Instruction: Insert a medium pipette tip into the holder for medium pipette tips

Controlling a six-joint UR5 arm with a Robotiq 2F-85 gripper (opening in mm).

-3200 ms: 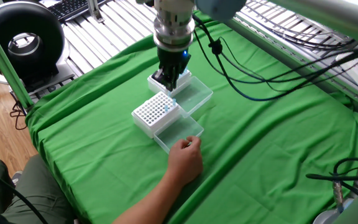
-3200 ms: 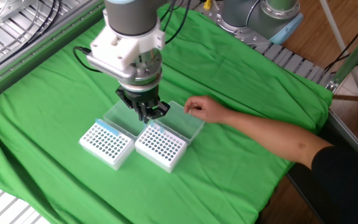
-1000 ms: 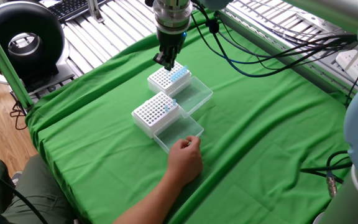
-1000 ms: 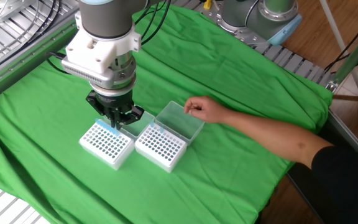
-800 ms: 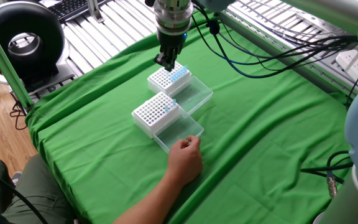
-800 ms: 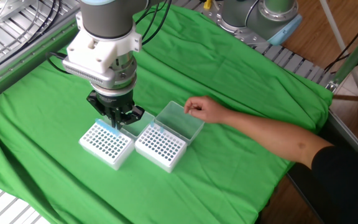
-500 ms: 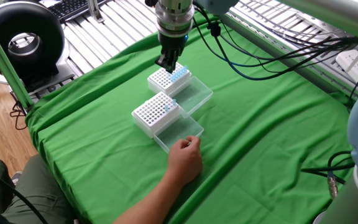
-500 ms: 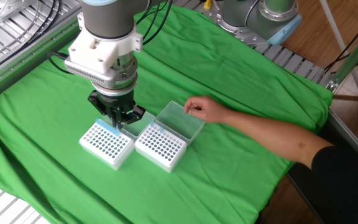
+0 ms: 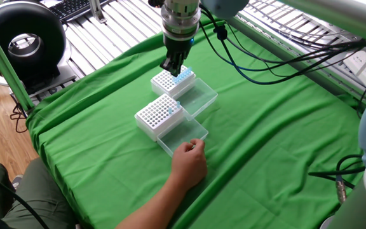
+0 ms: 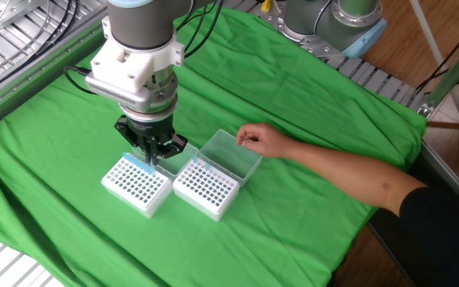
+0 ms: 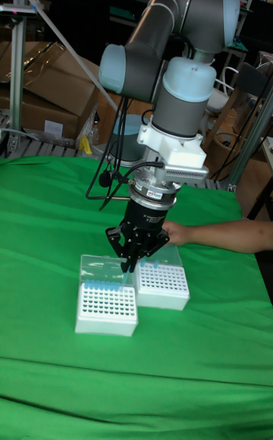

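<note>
Tool over the left of two white tip racks on a green-draped table

The tool [image 10: 151,151] hangs from the grey arm [image 10: 139,48] above the far edge of the left rack [image 10: 136,185], where a few blue tips sit; its fingers look drawn close together, though whether they pinch a tip cannot be made out. The right rack [image 10: 205,190] stands just beside the left one, its clear lid [image 10: 229,157] folded open on the far side. A person's hand [image 10: 259,140] rests at that lid's far right corner, forearm running off to the right over the green cloth [image 10: 293,88] covering the table.
</note>
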